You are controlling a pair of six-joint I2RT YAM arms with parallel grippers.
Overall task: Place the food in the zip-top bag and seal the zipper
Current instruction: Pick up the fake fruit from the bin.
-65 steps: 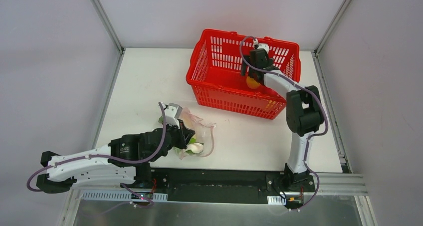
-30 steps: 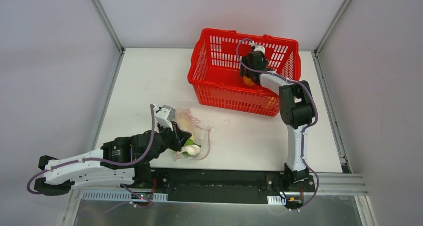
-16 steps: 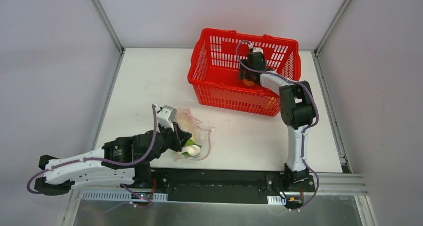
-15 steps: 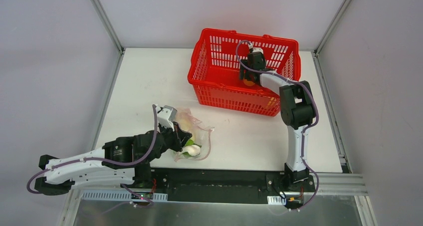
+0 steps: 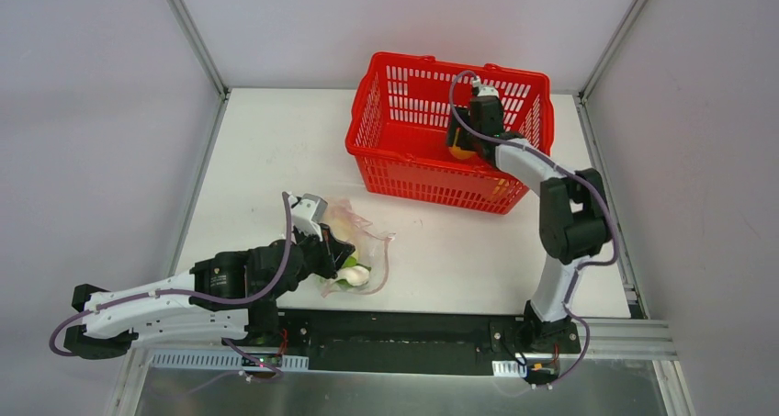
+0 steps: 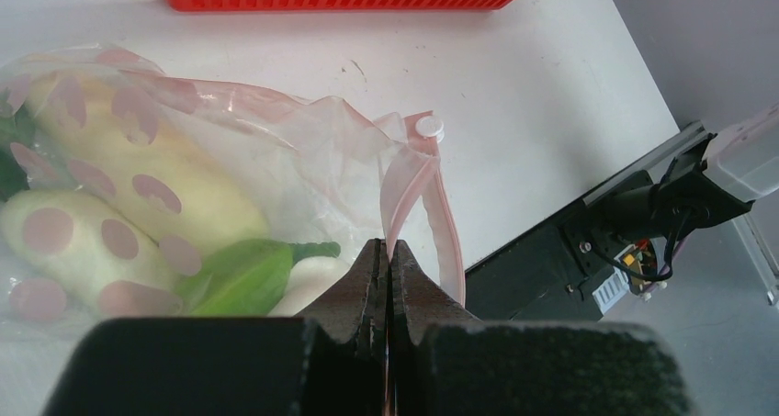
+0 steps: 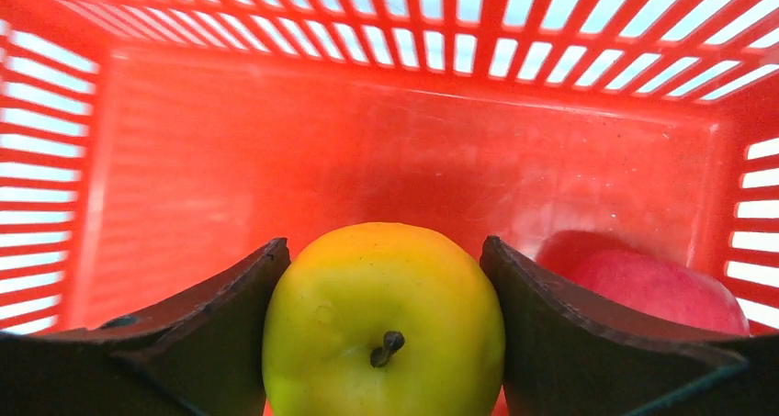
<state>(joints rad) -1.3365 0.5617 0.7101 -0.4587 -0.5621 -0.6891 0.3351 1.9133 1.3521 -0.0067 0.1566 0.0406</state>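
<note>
At lower left of the overhead view, your left claw is clenched on the mouth edge of the bag, whose pink zipper gapes unsealed. Pale vegetables and a green leaf already lie inside. At upper right, your right claw grasps a yellow apple inside the red basket, with a red fruit beside it. Loading looks partway done. The white bench sits between plain grey walls.

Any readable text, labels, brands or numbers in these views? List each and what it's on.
No text is readable in any view.
zip-top bag: pink dots only, no print.
red basket: no label visible.
yellow fruit: no sticker.
Left wrist view, white strip by the base wiring: any marks are too small to read.
</note>
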